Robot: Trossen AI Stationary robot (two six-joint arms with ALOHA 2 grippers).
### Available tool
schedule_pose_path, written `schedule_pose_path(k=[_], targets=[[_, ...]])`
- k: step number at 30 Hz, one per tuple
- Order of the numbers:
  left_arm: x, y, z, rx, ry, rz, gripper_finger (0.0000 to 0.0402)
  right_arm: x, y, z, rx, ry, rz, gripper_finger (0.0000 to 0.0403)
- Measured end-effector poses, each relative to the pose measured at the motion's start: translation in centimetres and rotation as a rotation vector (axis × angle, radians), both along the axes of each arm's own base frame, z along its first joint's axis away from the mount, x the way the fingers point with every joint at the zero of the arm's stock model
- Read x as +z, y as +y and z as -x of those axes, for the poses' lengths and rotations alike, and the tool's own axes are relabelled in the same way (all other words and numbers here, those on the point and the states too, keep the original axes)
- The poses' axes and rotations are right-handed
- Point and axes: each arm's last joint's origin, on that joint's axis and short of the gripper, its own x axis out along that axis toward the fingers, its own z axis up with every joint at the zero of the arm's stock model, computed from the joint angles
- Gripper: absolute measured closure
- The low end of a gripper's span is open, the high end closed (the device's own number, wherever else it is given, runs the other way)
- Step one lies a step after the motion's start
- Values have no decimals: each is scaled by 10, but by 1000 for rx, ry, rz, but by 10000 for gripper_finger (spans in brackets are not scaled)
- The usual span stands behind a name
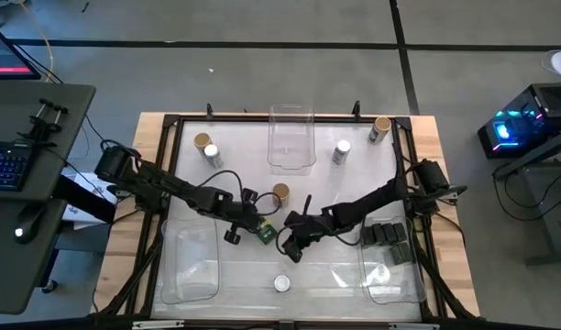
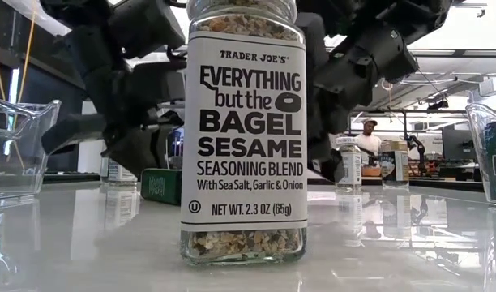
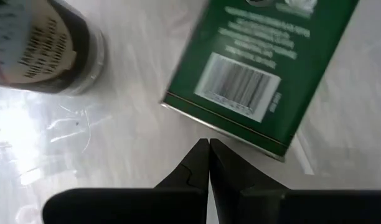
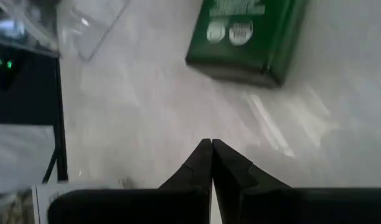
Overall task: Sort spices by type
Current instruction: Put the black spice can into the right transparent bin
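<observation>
both arms reach to the middle of the white table (image 1: 244, 156), and a green tin (image 1: 265, 233) lies flat on it between the two grippers. the left gripper (image 1: 247, 225) is just beside the tin on its left side; in the left wrist view its two fingers (image 3: 197, 163) are pressed together with nothing between them, and the green tin (image 3: 260, 70) is right in front of the tips, with its barcode side turned up. a jar with a dark label (image 3: 44, 45) stands a little further from this gripper, to one side of the tin.

the right gripper (image 1: 290, 246) is just beside the tin on the other side. its fingers (image 4: 223, 163) are also closed tight and hold nothing; the tin (image 4: 246, 38) lies a short way in front of them.

a jar with a tan lid (image 1: 280, 192) stands near, just beyond the two grippers. closer to the front edge than the grippers stands a jar with a white lid (image 1: 281, 283), alone; in the low view this jar (image 2: 245, 130) shows a label of bagel sesame seasoning.

further behind the left gripper stand a tan-lid jar (image 1: 202, 142) and a white-lid jar (image 1: 211, 154), side by side. far behind the right gripper are another white-lid jar (image 1: 342, 149) and another tan-lid jar (image 1: 380, 127). the black boxes (image 1: 385, 240) lie in a clear bin (image 1: 390, 284) to the right of the right gripper.
</observation>
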Motion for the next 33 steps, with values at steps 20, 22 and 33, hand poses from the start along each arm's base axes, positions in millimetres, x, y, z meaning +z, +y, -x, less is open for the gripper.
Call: schedule_pose_path(k=[20,22,33], targets=[[-6,-6,-13,-8,-102,15,402,-5,-4,-2,-182,-9,42,401],[-5,-7,-15,-9,-133,24,401,-6,-1,0,-159,13,35,401],[-14,-22,-17,23,-148,65,402,-7,18,7,-79,38,15,401]])
